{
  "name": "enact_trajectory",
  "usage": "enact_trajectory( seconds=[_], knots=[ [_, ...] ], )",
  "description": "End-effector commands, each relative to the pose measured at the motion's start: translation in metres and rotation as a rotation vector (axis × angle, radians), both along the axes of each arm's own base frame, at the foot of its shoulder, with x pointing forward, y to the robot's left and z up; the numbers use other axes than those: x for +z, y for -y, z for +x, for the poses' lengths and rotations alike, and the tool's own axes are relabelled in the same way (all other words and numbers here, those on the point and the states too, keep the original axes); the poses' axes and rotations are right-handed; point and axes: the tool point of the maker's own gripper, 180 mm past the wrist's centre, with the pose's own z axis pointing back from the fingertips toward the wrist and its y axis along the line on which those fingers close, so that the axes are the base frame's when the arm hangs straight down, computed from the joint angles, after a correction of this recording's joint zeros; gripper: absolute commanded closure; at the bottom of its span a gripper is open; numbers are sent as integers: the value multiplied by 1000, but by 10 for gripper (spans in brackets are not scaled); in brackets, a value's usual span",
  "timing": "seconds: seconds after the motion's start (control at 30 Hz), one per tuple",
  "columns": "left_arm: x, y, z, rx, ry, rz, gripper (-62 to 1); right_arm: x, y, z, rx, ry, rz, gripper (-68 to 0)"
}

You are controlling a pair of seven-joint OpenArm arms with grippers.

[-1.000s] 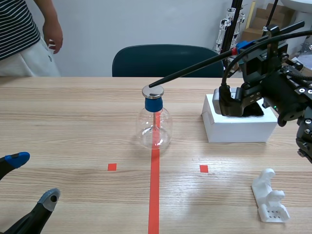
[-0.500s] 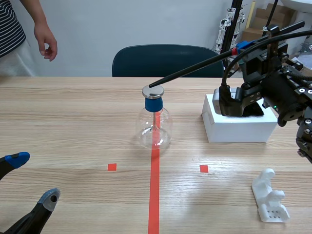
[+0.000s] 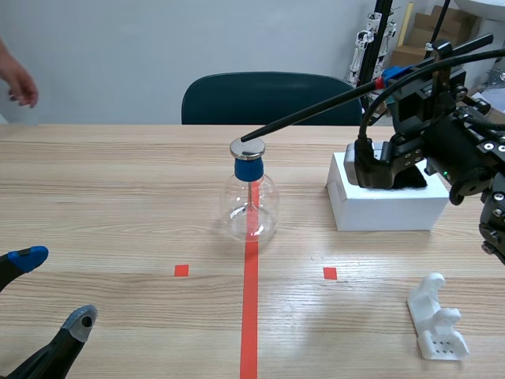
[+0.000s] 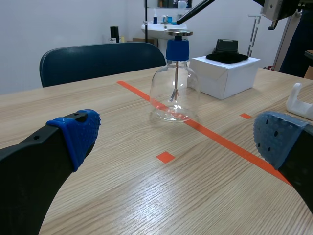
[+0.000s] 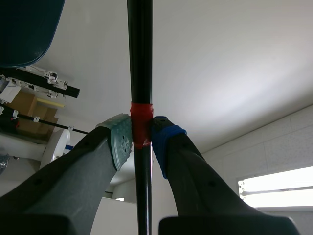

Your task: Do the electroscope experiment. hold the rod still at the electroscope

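The electroscope is a clear glass flask with a blue stopper and a metal disc on top, standing on the red centre line. A long black rod slants down from the upper right, and its tip rests at the disc. My right gripper is raised at the right, shut on the rod at its red band. My left gripper stands open low at the near left, with nothing between its fingers. From the left wrist view the electroscope is ahead, with the rod above it.
A white box with a black pad on it stands right of the flask, under the right arm. A white plastic stand lies at the near right. A blue chair is behind the table. A person's hand shows far left.
The person at the far left has stepped away leftward; only a hand remains in view. The rod, flask and both arms have not moved.
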Motion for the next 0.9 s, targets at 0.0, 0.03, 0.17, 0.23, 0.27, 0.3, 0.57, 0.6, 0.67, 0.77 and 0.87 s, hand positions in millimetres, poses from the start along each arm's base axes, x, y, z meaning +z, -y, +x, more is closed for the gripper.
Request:
enact_trajectory(
  seconds=[0.0,0.03,0.17,0.23,0.27,0.3,0.57,0.6,0.67,0.77,0.87],
  knots=[
    [10,-2,3,0,38,-11,-623,15,1,4,-5,47,13,-51],
    [10,-2,3,0,38,-11,-623,15,1,4,-5,47,13,-51],
    [10,-2,3,0,38,-11,-623,17,2,4,-6,50,27,-51],
    [10,-2,3,0,37,-10,-623,19,2,4,-6,51,36,-51],
    [10,-2,3,0,38,-11,-623,20,2,3,-10,55,38,-51],
    [10,-2,3,0,37,-10,-623,21,3,2,-13,57,42,-51],
    [10,-2,3,0,38,-11,-623,37,10,-25,-37,88,94,-51],
    [10,-2,3,0,38,-11,-623,39,10,-30,-38,89,102,-51],
    [10,-2,3,0,38,-11,-623,42,9,-41,-34,91,116,-51],
    [10,-2,3,0,37,-10,-623,49,6,-60,-31,102,152,-51],
    [10,-2,3,0,37,-10,-623,57,3,-80,-25,114,210,-51]
  ],
)
